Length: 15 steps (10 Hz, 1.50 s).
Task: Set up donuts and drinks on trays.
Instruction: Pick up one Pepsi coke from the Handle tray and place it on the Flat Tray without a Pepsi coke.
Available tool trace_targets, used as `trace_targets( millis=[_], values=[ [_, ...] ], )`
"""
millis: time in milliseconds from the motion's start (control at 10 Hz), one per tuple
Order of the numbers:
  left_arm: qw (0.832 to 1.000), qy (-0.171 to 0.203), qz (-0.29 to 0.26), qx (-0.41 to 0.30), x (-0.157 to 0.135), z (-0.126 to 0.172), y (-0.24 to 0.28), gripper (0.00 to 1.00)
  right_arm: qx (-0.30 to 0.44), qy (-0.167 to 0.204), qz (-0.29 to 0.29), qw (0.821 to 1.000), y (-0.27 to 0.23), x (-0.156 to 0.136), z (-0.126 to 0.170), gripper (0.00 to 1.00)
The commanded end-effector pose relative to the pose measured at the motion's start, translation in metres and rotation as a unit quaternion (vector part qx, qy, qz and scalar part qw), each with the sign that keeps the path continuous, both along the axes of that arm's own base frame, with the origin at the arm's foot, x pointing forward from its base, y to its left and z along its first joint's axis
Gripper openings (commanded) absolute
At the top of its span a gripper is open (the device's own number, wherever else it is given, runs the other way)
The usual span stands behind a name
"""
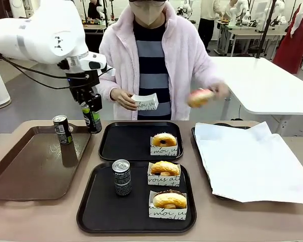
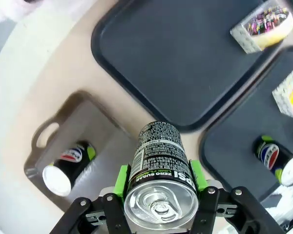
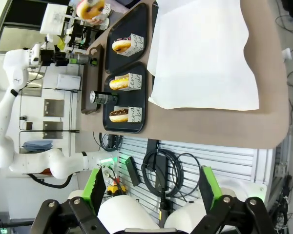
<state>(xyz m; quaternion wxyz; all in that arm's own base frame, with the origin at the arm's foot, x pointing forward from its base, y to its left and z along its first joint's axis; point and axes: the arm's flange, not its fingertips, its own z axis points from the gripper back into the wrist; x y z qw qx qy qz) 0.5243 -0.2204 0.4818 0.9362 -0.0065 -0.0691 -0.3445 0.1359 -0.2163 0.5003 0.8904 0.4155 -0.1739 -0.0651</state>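
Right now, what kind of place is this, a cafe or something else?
Probably a robotics lab staged as a donut counter: a white arm's left gripper holds a can, boxed donuts sit on black trays, and other worktables stand behind.

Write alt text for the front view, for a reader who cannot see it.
The left gripper holds a black-green can above the table between the brown tray and the far black tray. Behind the table, a person holds a pink donut and an empty paper box.
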Motion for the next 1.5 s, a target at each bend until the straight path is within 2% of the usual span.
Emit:
trace_targets(
  millis=[0, 700, 1000, 1300, 1400],
  values=[
    [1.000, -0.016, 0.001, 0.007, 0.014, -0.007, -0.013, 0.58, 0.002, -0.002, 0.001, 1.000, -0.001, -0.002, -0.001, 1.00],
    [0.999, 0.007, -0.041, 0.009, 0.027, -0.074, -0.035, 0.58, 0.002, -0.002, 0.001, 1.000, -0.001, -0.002, -0.001, 1.00],
    [0.998, 0.024, -0.064, 0.015, 0.019, -0.074, -0.041, 0.58, 0.002, -0.002, 0.001, 1.000, -0.001, -0.002, -0.001, 1.00],
    [0.994, 0.061, -0.089, -0.012, 0.022, -0.086, -0.041, 0.58, 0.002, -0.002, 0.001, 1.000, -0.001, -0.002, -0.001, 1.00],
    [0.994, 0.063, -0.093, -0.015, 0.023, -0.088, -0.041, 0.58, 0.002, -0.002, 0.001, 1.000, -0.001, -0.002, -0.001, 1.00]
  ],
)
